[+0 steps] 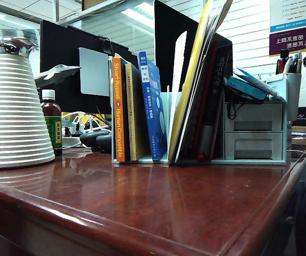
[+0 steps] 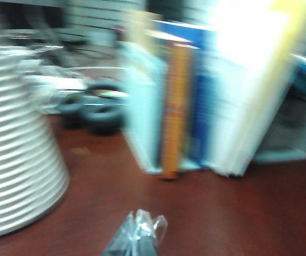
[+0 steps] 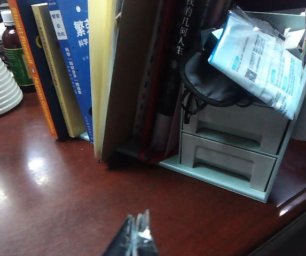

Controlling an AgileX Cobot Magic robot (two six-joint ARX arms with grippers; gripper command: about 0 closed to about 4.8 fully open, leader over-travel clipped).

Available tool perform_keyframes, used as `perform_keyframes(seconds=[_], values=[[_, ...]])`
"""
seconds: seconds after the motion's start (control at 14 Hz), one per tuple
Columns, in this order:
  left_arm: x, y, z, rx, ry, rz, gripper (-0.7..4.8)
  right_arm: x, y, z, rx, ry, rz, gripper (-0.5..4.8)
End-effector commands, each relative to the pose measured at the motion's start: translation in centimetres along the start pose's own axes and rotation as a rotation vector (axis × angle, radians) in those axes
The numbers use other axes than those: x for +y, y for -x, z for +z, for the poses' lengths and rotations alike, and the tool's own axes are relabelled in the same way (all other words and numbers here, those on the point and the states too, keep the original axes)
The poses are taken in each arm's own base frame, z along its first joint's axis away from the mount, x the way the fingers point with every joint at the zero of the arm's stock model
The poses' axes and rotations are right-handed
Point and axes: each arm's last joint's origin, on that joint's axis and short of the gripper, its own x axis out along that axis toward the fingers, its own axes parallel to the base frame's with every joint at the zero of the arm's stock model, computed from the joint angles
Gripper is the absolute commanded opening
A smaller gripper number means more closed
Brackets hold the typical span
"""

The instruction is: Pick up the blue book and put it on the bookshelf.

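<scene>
- Exterior view: the blue book [image 1: 153, 109] stands upright in the bookshelf [image 1: 166, 128], leaning slightly, its spine toward the camera. Just to its left stand a yellow-tan book [image 1: 134, 114] and an orange-spined book [image 1: 118, 109]. Right of the blue book a divider panel shows, then a yellow folder [image 1: 193, 85] tilting right with darker books behind it. A grey drawer unit [image 1: 254, 130] with 2 drawers sits at the right end of the shelf. On the left of the bench [image 1: 142, 213] are a white ribbed jug [image 1: 11, 112] and a small brown bottle [image 1: 51, 128]. Only the right gripper shows here, at the top right edge.
- Left wrist view, blurred: the left gripper [image 2: 138, 237] hangs over bare bench with its jaws clenched and nothing between them. Ahead stand the jug, the orange spine and the blue book in the shelf.
- Right wrist view: the right gripper [image 3: 136, 237] also hangs well above the bench, jaws pressed together and empty. Ahead are the blue book between the yellow-tan book and the yellow folder, and the drawer unit topped with a white printed packet [image 3: 259, 61].
</scene>
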Motion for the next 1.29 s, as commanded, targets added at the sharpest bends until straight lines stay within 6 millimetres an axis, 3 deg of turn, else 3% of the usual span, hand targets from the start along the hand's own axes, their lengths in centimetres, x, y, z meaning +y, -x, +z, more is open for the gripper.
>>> perform_keyframes(seconds=[0.07,0.43,0.64,0.79,1.29], values=[[2.1,1.0,-0.5,0.04,0.013,0.146,-0.06,0.0,0.0,0.2,-0.015,-0.002,0.005,-0.01],[3.4,1.2,-2.4,0.148,-0.042,0.339,-0.06,0.0,0.0,0.2,-0.014,-0.003,0.003,-0.01],[3.4,1.2,-2.0,0.108,-0.077,0.358,-0.06,0.0,0.0,0.2,-0.013,-0.002,0.003,-0.01],[3.4,1.2,-1.9,0.1,-0.077,0.357,0.38,0.0,0.0,0.2,-0.013,-0.002,0.003,-0.01],[3.4,1.2,-1.8,0.093,-0.077,0.354,0.38,0.0,0.0,0.2,-0.013,-0.003,0.003,-0.01]])
